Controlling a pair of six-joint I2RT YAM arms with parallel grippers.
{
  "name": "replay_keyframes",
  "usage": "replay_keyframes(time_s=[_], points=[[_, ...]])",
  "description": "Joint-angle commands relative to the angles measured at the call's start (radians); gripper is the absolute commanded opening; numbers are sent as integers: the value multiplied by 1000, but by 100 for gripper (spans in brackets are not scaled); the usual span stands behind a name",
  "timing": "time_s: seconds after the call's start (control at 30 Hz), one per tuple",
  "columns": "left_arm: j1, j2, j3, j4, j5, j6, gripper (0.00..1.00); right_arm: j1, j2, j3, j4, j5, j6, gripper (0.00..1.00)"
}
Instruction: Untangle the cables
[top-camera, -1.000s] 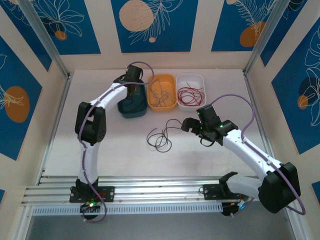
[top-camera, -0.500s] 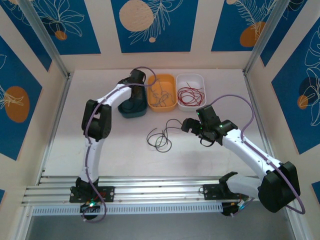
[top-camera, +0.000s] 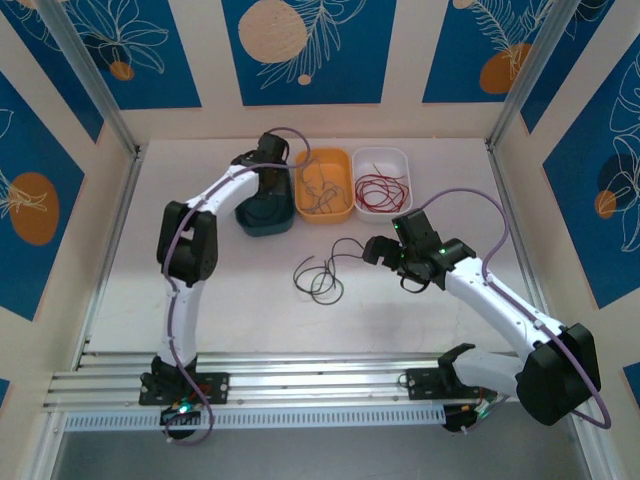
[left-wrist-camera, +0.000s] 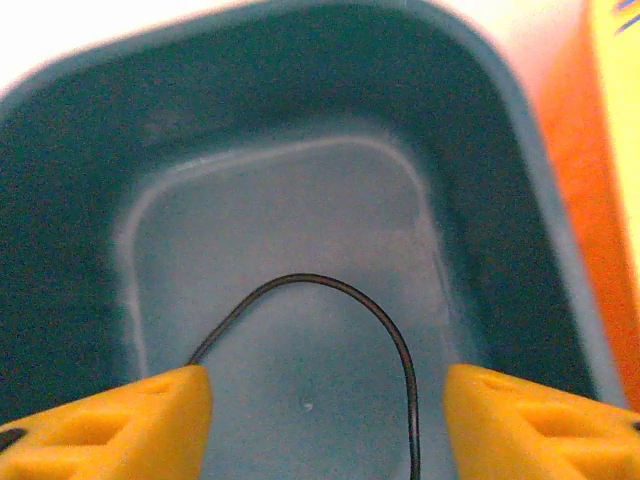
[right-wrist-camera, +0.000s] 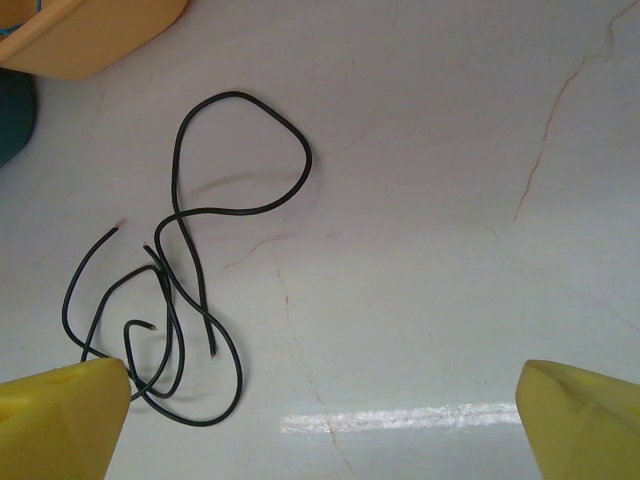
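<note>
Overhead, we see black cables (top-camera: 322, 272) tangled on the surface (top-camera: 250, 300), on the near side of the orange tray (top-camera: 325, 217); the teal bin (top-camera: 265, 226) sits beside it. Left wrist: left gripper (left-wrist-camera: 327, 420) spread over that bin, one black cable (left-wrist-camera: 350, 290) arcing inside. Right wrist: right gripper (right-wrist-camera: 325, 420) spread beside the tangle. We judge them light, limp, springy; pinch a free end (right-wrist-camera: 113, 230). We read no writing.

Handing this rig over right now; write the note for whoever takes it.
Left gripper: open, over the dark teal plastic bin, where one thin black wire lies.
Right gripper: open, empty, over the white table near the tangled black wires.
Done: grey wires sit in the orange bin, red wires in the white bin.
Left: separate the tangled black wires and probably bin them.
</note>
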Motion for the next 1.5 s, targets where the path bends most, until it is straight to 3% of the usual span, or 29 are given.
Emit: replay_keyframes(time_s=[0.0,0.23,0.6,0.77,1.03,1.47], points=[[-3,-116,-25,-10,5,-9,69,12,-18,34,-25,15,0,99],[-11,-305,-171,46,54,-22,100,24,-24,39,-55,45,13,99],[-105,-789,-775,257,231,-172,100,60,0,37,-56,97,35,99],[-218,-915,-969,304,205,-254,100,88,52,48,-39,123,49,99],[-322,-919,-1157,420,212,-350,100,118,166,106,-62,147,67,99],[-368,-683,-1092,524,287,-314,84,130,226,104,-33,111,119,99]])
